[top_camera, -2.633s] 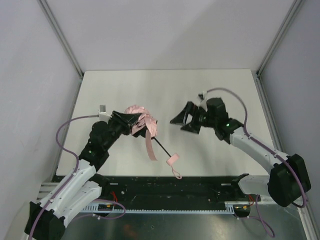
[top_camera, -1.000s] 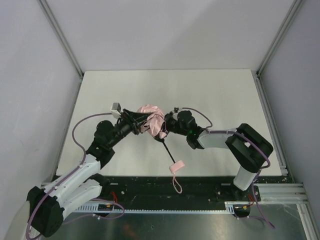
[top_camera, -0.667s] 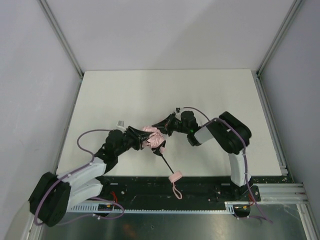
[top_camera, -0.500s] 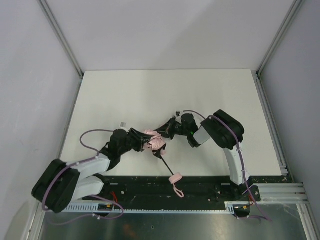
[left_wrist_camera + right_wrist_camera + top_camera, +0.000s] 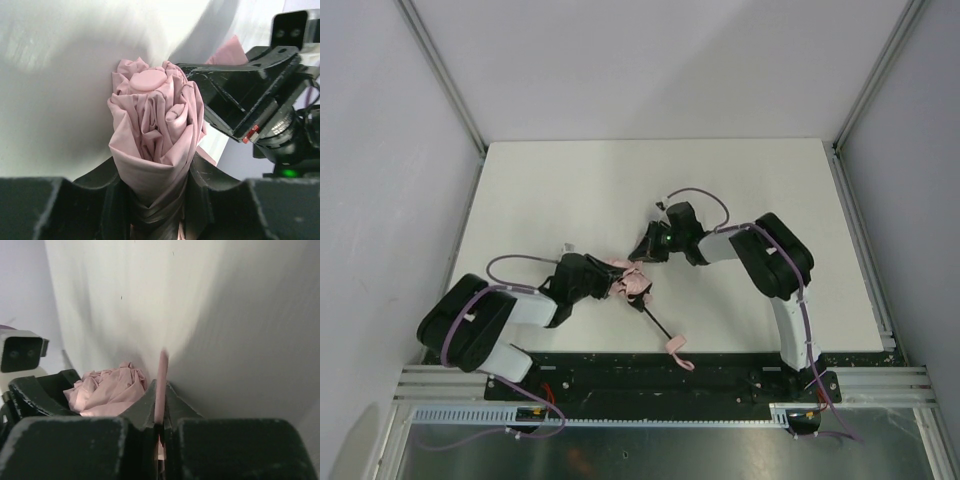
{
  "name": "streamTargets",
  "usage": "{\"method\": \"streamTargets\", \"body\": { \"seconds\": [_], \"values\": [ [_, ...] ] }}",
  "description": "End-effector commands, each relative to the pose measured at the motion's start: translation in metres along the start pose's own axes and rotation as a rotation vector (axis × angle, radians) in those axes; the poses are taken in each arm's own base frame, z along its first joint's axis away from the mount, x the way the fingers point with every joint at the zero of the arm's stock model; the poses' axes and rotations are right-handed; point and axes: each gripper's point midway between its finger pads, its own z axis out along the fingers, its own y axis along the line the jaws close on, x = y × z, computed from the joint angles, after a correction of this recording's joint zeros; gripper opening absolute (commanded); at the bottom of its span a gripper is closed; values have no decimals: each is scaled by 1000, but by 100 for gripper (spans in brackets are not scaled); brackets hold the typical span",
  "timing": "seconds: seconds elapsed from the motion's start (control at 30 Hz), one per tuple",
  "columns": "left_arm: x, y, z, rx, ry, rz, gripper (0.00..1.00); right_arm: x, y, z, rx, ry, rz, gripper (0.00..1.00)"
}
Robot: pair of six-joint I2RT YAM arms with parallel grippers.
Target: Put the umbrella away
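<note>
Canopy of umbrella (image 5: pixel 628 282) is gathered into a tight bundle, low over the table (image 5: pixel 570 190) near its front edge, between the arms. Left gripper (image 5: pixel 604 283) clamps the bundle round its waist, jaws held part-spread by the fabric. Right gripper (image 5: pixel 159 407) has its jaws pressed together, pinching the strap (image 5: pixel 162 370) flat. Shaft (image 5: pixel 655 322) sticks out toward the near edge, handle (image 5: pixel 674 346) at its end. Judgement: gathering done; strap not yet wrapped or fastened, shaft not collapsed. Roughly midway.
</note>
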Motion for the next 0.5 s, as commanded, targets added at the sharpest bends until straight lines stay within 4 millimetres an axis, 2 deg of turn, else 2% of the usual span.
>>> {"method": "streamTargets", "body": {
  "seconds": [0.0, 0.07, 0.13, 0.2, 0.33, 0.4, 0.47],
  "values": [
    [4, 53, 5, -187, -5, 13, 0, -19, -54, -16, 281, -21, -169, 9],
    [6, 66, 7, -226, -1, 11, 0, -20, -59, -21, 316, 6, -190, 19],
    [6, 74, 6, -250, -8, 10, 0, -22, -66, -32, 374, 42, -210, 36],
    [4, 77, 5, -256, -18, 17, 0, -29, -69, -48, 426, 58, -243, 53],
    [3, 82, 3, -266, -28, 14, 0, -41, -69, -89, 530, 73, -316, 77],
    [4, 85, 4, -277, -25, -1, 0, -49, -61, -110, 596, 47, -397, 88],
    [6, 89, 4, -299, -14, -20, 0, -47, -40, -121, 604, 21, -507, 94]
  ]
}}
